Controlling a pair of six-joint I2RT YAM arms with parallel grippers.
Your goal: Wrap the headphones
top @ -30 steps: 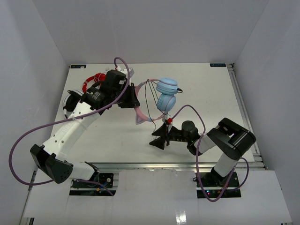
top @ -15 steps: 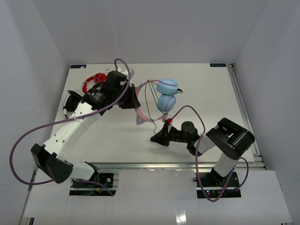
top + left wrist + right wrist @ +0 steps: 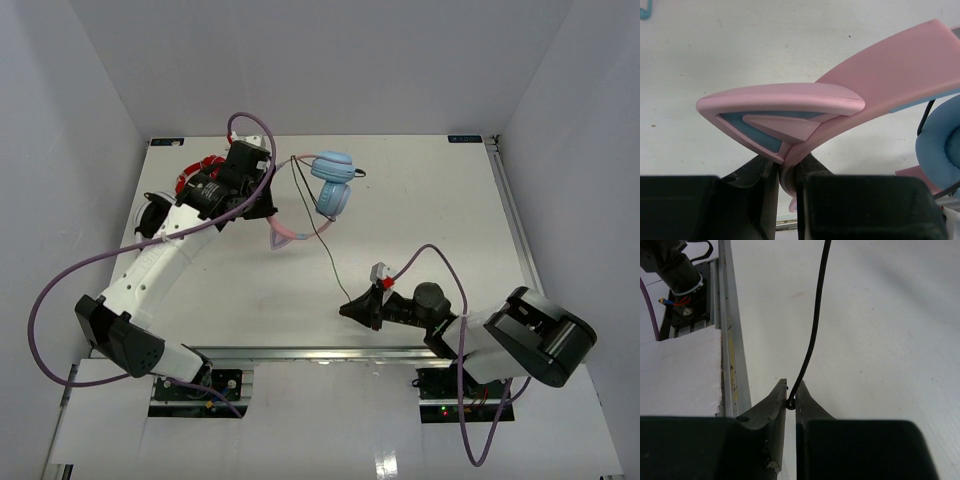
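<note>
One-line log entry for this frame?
left gripper: shut on headphones headband | right gripper: shut on cable | cable strung between arms

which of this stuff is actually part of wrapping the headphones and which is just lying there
Part of the job:
- headphones, held by the pink headband in the left gripper
- their thin dark cable, pinched in the right gripper

Just lying about:
- red coiled cable, only partly in view

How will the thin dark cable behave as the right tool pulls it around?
Probably floppy: the thin dark cable bends loosely from the right tool toward the light-blue earcups. Likely light, but slippery; it sits at the very tips and could slide out. The left tool pinching the pink headband should resist tugs.
</note>
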